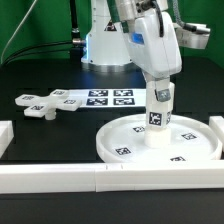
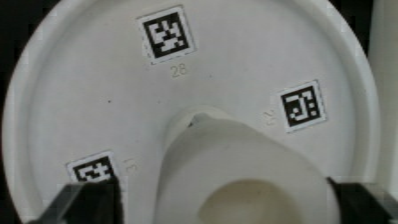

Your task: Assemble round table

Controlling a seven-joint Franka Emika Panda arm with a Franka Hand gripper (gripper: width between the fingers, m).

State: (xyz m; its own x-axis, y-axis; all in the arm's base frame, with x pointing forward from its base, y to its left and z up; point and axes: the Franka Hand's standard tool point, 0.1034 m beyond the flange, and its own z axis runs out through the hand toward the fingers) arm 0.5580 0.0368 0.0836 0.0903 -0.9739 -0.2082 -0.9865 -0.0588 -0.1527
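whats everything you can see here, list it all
round disc: one, white with markers, on the table toward the exterior view's right
leg: one, white cylinder, upright at the disc's middle
cross-shaped piece: one, white, raised off the table on a short stem at the exterior view's left
marker board: one, white with black tags, behind the disc
border bars: at least three, white, along the near edge and both sides
table: one, black
arm: one, white, reaching down over the disc
hand: one, fingers either side of the leg, a gap showing at one finger in the wrist view
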